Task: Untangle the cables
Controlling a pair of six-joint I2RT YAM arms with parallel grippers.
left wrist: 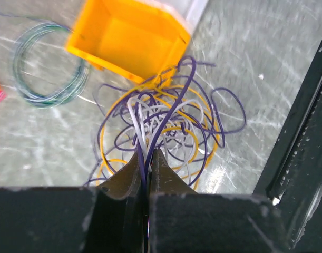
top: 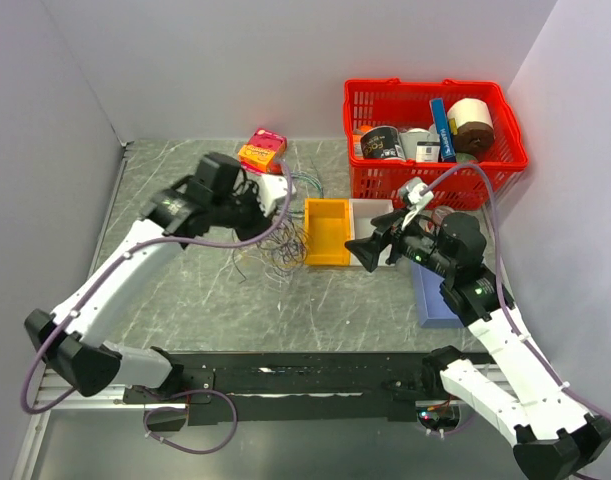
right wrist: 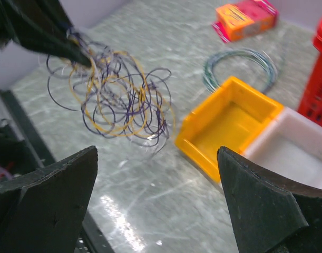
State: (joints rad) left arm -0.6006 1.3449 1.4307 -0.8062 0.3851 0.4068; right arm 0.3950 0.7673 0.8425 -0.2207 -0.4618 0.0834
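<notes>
left hand (left wrist: pixel 146 158): pinched shut on cables (left wrist: pixel 161 126) | cables: looped bunch hanging down from its tips | right hand (right wrist: pixel 156 158): wide open, empty

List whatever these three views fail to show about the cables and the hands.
- Left wrist view: the left hand is shut on the cables; purple and white strands enter, its fingers hide any others pinched.
- Top view: strands too thin to trace knots.
- Right wrist view: the left hand is blurred and cut off by the top-left corner.
- Top view: the right arm covers most of a flat blue thing; unidentifiable.
</notes>
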